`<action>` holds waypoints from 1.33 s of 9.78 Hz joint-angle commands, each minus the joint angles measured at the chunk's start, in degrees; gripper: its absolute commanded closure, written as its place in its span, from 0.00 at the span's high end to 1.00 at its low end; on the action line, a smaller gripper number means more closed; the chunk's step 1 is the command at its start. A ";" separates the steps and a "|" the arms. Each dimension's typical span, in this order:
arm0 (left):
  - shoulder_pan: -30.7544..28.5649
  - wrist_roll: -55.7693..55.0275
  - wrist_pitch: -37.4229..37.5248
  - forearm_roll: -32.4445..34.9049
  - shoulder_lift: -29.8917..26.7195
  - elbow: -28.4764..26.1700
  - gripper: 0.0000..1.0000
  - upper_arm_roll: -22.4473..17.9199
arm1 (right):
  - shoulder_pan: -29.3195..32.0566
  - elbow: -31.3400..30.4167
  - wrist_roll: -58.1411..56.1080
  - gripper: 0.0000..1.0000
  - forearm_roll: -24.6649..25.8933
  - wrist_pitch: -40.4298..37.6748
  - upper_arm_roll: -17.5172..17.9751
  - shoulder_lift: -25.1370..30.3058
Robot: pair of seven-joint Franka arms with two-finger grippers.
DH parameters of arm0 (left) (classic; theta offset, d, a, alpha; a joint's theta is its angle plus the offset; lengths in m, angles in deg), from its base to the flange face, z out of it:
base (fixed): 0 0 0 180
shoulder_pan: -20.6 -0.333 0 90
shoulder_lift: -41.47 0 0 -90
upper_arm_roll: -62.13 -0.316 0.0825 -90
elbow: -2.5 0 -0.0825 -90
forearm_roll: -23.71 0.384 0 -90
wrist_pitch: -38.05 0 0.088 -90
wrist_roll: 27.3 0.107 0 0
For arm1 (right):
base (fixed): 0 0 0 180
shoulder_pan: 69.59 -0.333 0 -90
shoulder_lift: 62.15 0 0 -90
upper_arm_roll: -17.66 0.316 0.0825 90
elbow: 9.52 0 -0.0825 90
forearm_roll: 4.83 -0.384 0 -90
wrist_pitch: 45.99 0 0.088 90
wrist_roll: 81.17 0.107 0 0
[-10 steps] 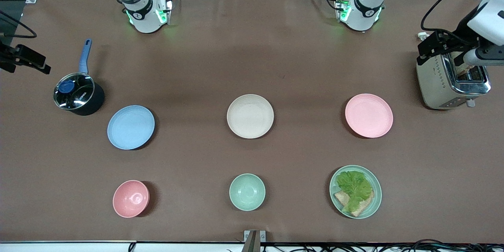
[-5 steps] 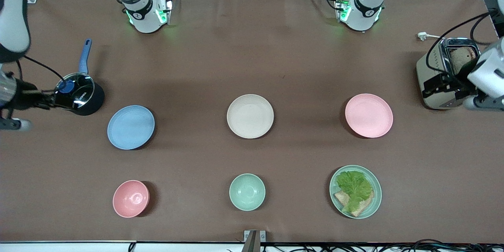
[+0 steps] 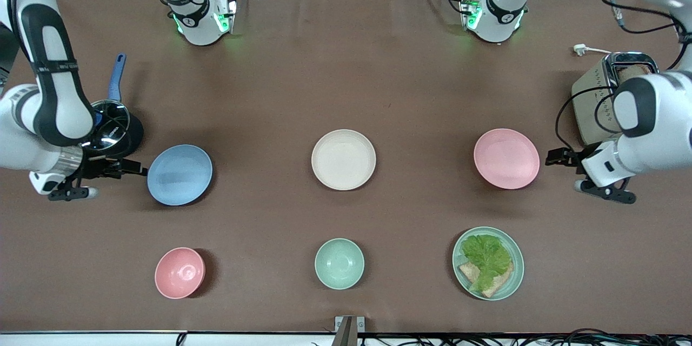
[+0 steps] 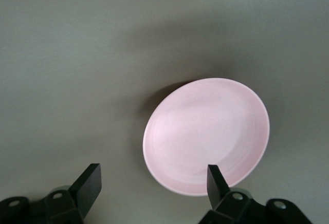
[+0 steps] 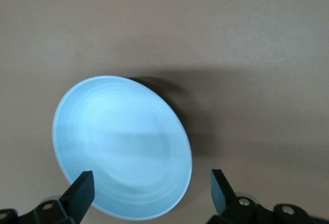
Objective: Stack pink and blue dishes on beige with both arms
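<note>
Plates, all shallow, round, matte: beige plate (image 3: 343, 159) mid-table, blue plate (image 3: 179, 174) toward right arm's end, pink plate (image 3: 506, 158) toward left arm's. Thin low rims, likely slippery; could skid under a shallow pinch. Right gripper (image 3: 128, 167) beside blue, left gripper (image 3: 558, 157) beside pink, fingers apart.

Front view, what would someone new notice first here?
Two arms close in from the table's ends: the right gripper, open, at the blue plate, and the left gripper, open, beside the pink plate. Between those plates sits the beige plate, bare.
</note>
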 commanded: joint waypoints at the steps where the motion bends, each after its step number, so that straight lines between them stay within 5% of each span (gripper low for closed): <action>1: 0.08 5.04 -3.95 -4.14 5.86 0.12 0.91 -0.34 | 1.13 -2.05 -6.54 0.99 -5.47 3.86 0.45 -2.39; 3: 0.16 5.14 -4.14 -4.24 9.29 0.12 0.87 -0.34 | 1.22 -3.45 -8.41 0.85 -7.14 5.19 0.45 -3.28; 4: 0.17 5.58 -3.88 -4.24 9.83 -0.41 0.72 -0.34 | 1.22 -4.76 -8.41 0.75 -7.59 5.54 0.45 -3.37; 8: -0.63 8.04 -4.14 -4.15 11.85 -1.64 0.48 -0.34 | 2.19 -6.36 -11.22 0.52 -8.47 5.90 0.37 -3.89; 11: -0.80 7.95 -4.14 -4.32 12.21 -1.64 0.14 -0.34 | 2.80 -6.27 -11.22 0.18 -9.43 5.90 0.37 -4.68; 13: -0.63 7.95 -3.97 -4.24 11.33 -1.21 0.01 -0.26 | 3.33 -5.58 -12.44 0.01 -10.85 5.03 0.19 -4.95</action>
